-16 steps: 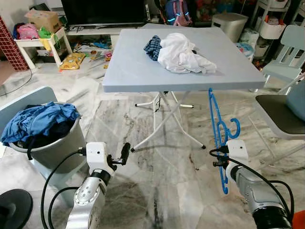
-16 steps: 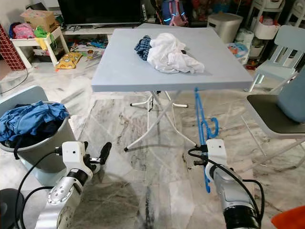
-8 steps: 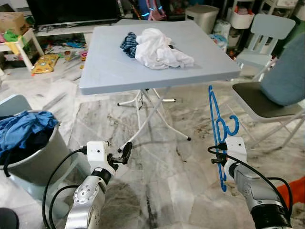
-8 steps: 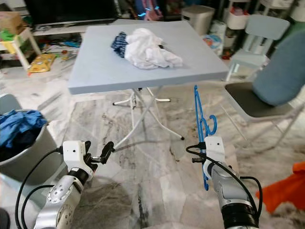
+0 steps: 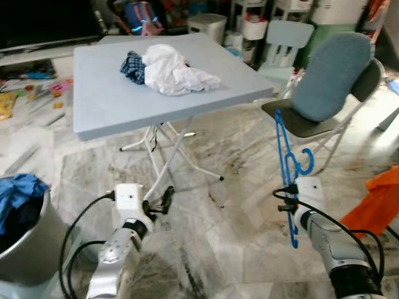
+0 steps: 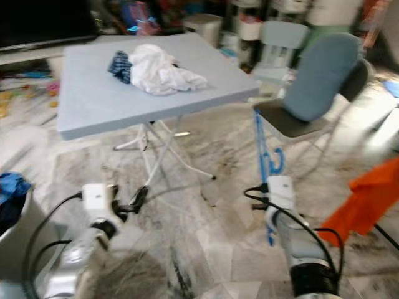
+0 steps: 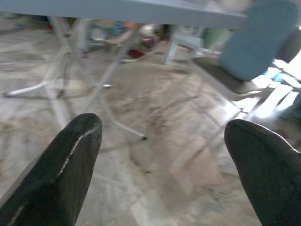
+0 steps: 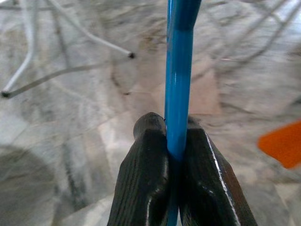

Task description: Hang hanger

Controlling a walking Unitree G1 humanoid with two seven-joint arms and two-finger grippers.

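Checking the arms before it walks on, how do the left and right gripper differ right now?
The left gripper is open and holds nothing; the right gripper is shut on the blue hanger. The left points at the table legs; the right carries the hanger upright beside the chair. Both hover well above the floor.

Setting is reading as a lived-in home living room: crumpled white and plaid laundry (image 5: 168, 70) is lying on a pale blue folding table (image 5: 100, 106), a grey-cushioned folding chair (image 5: 324, 87) is standing on the marble-tile floor (image 5: 230, 230), clutter lining the back wall.
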